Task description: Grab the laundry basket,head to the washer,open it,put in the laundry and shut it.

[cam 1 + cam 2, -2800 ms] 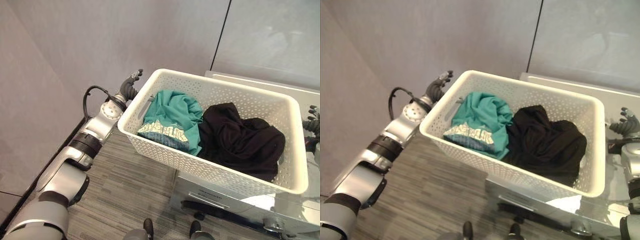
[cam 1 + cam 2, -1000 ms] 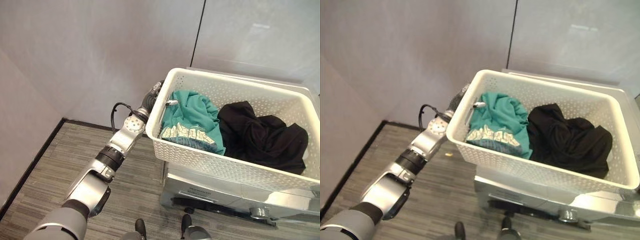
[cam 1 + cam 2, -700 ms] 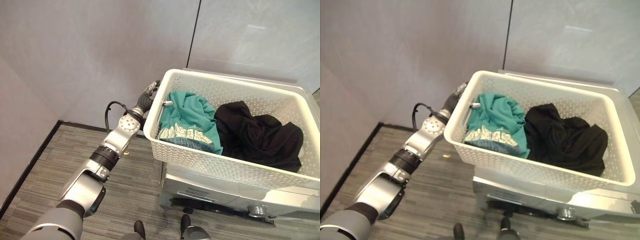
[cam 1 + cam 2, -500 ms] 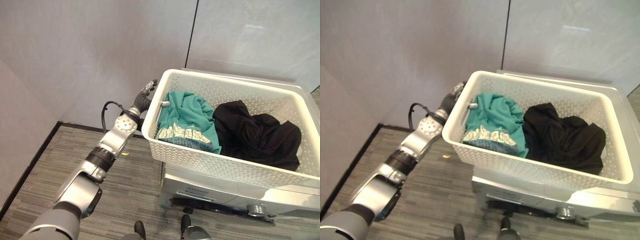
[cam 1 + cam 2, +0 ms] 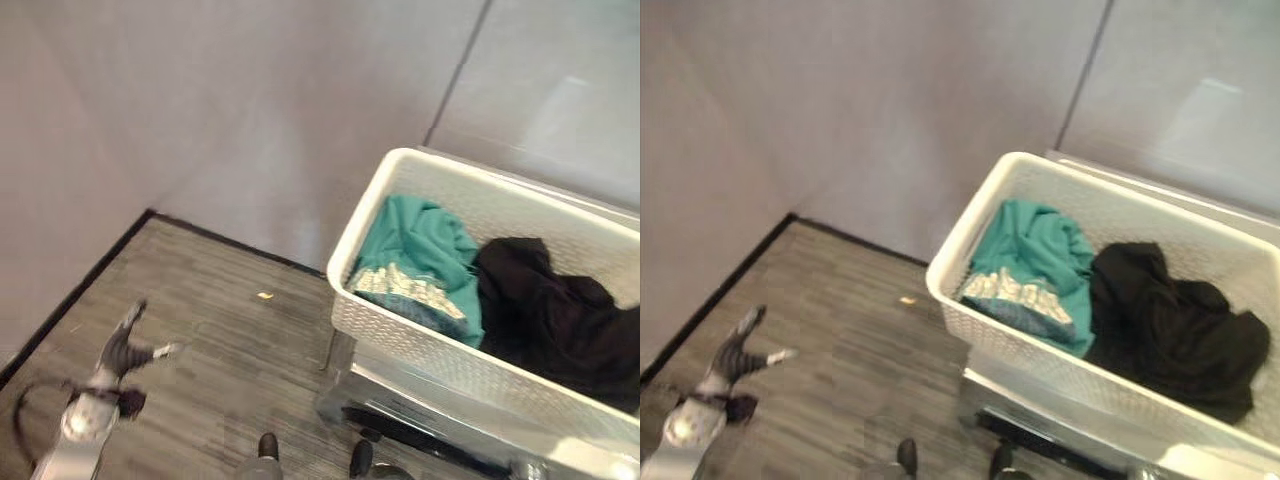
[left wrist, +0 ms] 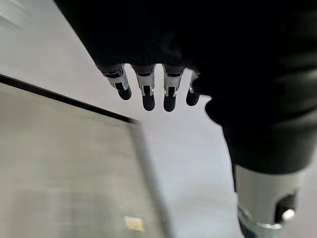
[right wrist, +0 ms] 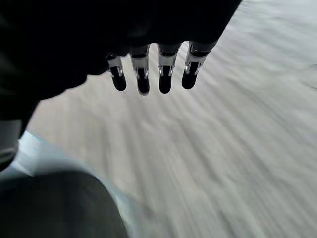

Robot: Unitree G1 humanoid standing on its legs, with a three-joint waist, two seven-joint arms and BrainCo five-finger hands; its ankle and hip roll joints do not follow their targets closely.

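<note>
The white perforated laundry basket (image 5: 400, 340) rests on top of the silver washer (image 5: 420, 415), with no hand on it. Inside lie a teal garment (image 5: 420, 250) on its left and a black garment (image 5: 560, 320) on its right. My left hand (image 5: 120, 350) hangs low over the floor, far left of the basket, open with fingers spread; the left wrist view has its fingers (image 6: 147, 94) straight against the wall and floor. In the right wrist view my right hand's fingers (image 7: 166, 79) hang straight over the floor, holding nothing.
Grey walls meet in a corner left of the basket, with a black skirting line (image 5: 220, 235) along the striped grey floor (image 5: 220, 350). A small yellow scrap (image 5: 264, 295) lies on the floor left of the washer.
My left hand has let go of the basket's left end and dropped down to the lower left. The basket stays on the washer. The camera has shifted.
</note>
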